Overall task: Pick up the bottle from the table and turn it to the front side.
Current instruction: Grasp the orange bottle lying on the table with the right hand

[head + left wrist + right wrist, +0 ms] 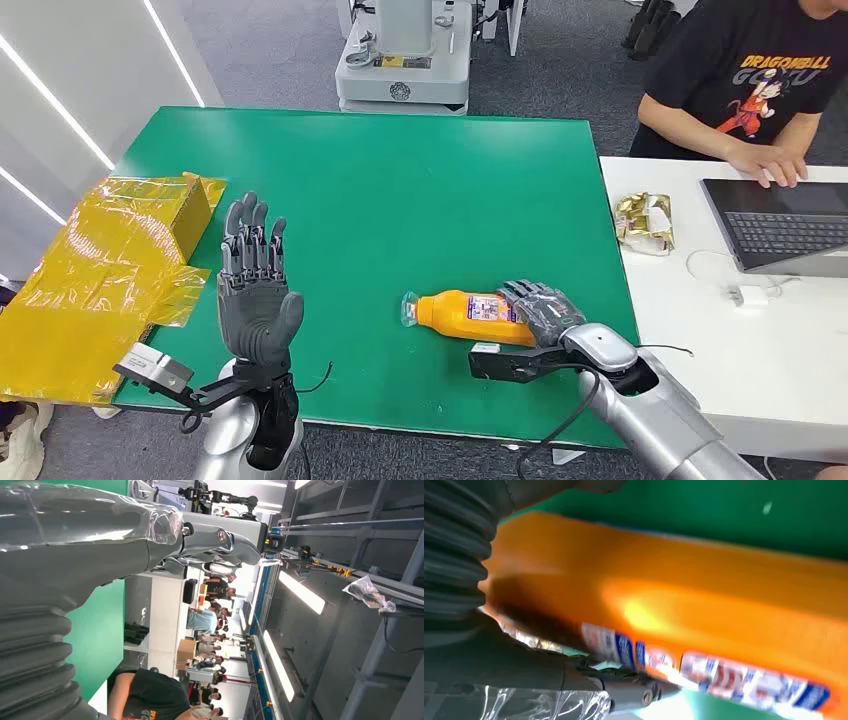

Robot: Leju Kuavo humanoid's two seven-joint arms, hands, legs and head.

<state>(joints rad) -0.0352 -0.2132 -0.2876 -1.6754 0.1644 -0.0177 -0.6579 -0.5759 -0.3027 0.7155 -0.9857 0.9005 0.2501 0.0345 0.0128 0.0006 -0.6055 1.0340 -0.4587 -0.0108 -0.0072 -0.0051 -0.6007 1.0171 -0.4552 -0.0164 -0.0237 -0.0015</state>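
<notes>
Orange plastic, lying flat: the juice bottle (470, 313) is on its side on the green counter (400, 190), toward the near right part of the mat. Its long axis runs left to right across the head view, with the clear-wrapped cap end pointing to the robot's left and the base end tucked under the right hand (540, 308). That hand lies over the label end, fingers draped across the bottle and not yet closed on it; the bottle rests on the mat.

Up close in the right wrist view, the bottle (684, 595) stretches across the frame as a blurred orange band, and a strip of blue, white and red label print runs along one edge, detail the head view gives only as a small patch. A dark finger (524, 672) lies against the label side.

Over on the other side, the left hand (256, 290) is raised above the near left part of the counter, palm upright, fingers spread and holding nothing. Beside it, crumpled yellow plastic sheeting (90, 280) hangs over the left edge.

Right of the green mat stands a white counter (680, 330) with a laptop (785, 225) and a gold foil packet (645, 222); a person in a black printed T-shirt (750, 80) has a hand on the keyboard.
</notes>
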